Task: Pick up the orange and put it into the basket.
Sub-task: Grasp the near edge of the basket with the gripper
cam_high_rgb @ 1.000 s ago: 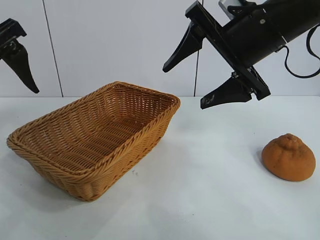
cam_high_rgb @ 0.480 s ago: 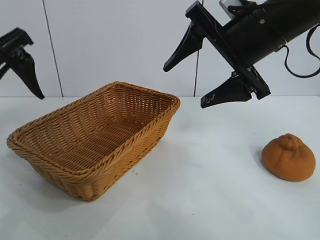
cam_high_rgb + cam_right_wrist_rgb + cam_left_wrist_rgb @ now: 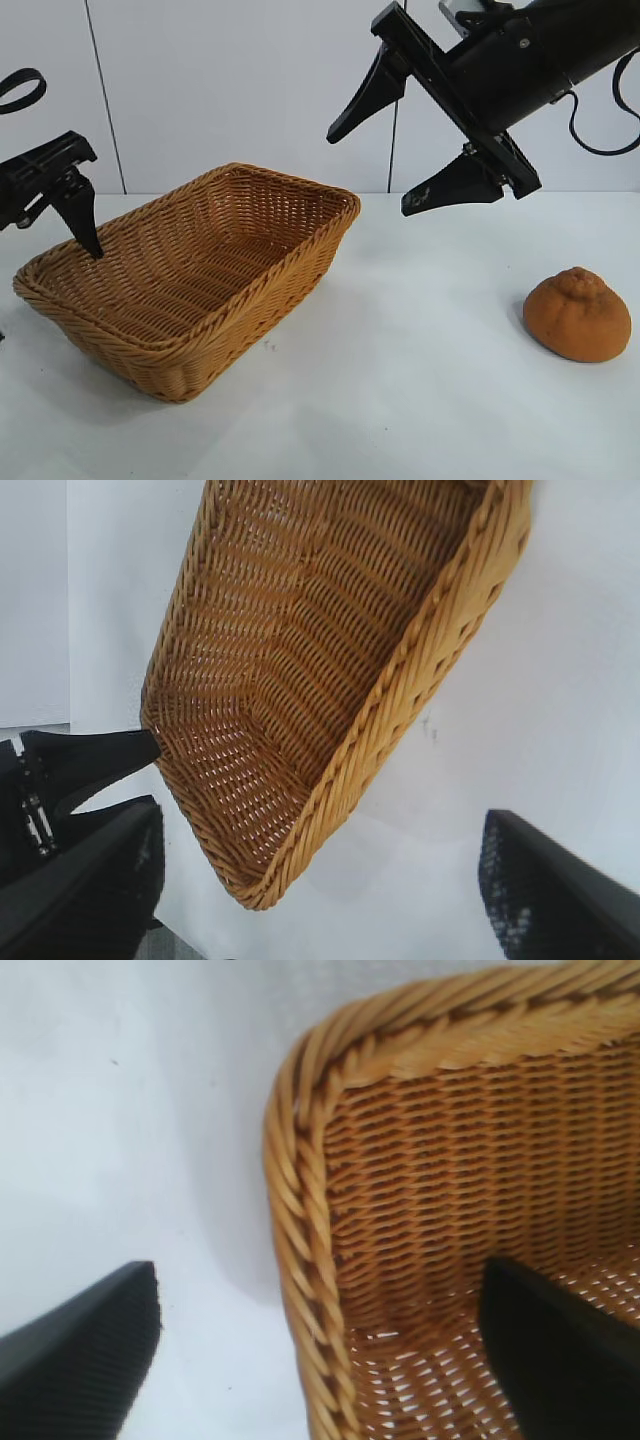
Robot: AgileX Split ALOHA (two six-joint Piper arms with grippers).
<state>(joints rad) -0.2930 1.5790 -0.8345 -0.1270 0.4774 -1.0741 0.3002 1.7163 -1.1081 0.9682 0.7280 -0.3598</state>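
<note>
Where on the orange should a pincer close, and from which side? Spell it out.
Close across the orange's wide lower body, coming from above. It sits alone on the table, clear on all sides, and its bumpy knob on top narrows, so a grip there would probably slip. The right pincer, open above, is nearer.

open left gripper [image 3: 320,1360] straddles the basket [image 3: 300,1210] corner rim.

white table [image 3: 420,400], pale panelled wall [image 3: 240,90]

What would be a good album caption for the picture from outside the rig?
Open left gripper at the corner of the empty basket, open right gripper raised, the orange waiting on the table.
</note>
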